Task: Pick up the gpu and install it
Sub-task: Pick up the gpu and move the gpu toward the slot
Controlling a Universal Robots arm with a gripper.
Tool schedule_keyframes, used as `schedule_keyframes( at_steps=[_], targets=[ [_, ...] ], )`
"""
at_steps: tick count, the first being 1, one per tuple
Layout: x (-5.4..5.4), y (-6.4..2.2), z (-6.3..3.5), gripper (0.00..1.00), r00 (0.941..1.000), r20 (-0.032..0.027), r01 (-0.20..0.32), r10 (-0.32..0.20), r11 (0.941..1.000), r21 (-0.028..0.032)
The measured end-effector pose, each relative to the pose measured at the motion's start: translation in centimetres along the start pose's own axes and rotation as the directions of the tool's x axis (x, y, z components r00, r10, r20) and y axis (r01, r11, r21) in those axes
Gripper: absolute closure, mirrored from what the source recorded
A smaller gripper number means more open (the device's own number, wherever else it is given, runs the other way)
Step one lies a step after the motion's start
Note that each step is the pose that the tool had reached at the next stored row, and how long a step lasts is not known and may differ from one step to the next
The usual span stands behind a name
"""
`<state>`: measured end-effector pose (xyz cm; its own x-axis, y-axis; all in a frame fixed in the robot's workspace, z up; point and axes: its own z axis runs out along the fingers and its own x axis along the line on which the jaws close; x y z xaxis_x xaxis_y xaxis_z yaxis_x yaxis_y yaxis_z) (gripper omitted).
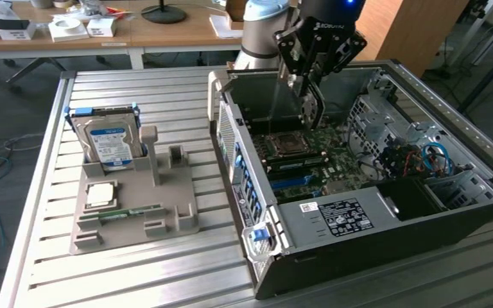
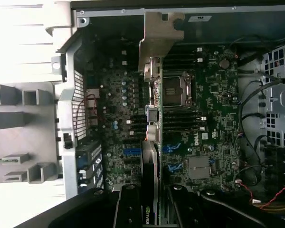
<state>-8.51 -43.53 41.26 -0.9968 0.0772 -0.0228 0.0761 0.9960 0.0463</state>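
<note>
Exterior view is showing the tool (image 1: 309, 86) hanging over the open case (image 1: 384, 256), which is lying on its side along the tabletop's (image 1: 144, 269) edge at the exterior view's right. The tool's fingers are closing partway and clamping the gpu (image 1: 313, 110) between them, so the card is hanging edge-on and upright (thin as a blade from this angle). It is sitting inside the case's open top, above the motherboard (image 1: 315, 157) and near the case's far wall. Whether its lower end is touching the board I cannot tell.

Wrist view is looking down along the gpu (image 2: 151, 161), with the tool (image 2: 154, 205) gripping it on both flat sides. One dark finger (image 2: 128, 206) is pressing against each face. The card's silver bracket (image 2: 159, 42) is pointing away from the camera, and the motherboard (image 2: 209, 118) is spreading out beneath it.

Toward the tabletop's edge at the exterior view's left, a grey holder (image 1: 169, 218) is standing well apart from the tool. It is carrying a hard drive (image 1: 110, 144) upright in a slot and a RAM stick (image 1: 131, 211) standing on its long edge.
</note>
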Motion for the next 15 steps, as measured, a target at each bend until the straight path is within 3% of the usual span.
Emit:
schedule_keyframes(
  at_steps=[15],
  targets=[
    [-5.4, 0.41, 0.14, 0.73, 1.0000, -0.0001, 0.000, 0.000, 1.0000, -0.0005]
  ],
)
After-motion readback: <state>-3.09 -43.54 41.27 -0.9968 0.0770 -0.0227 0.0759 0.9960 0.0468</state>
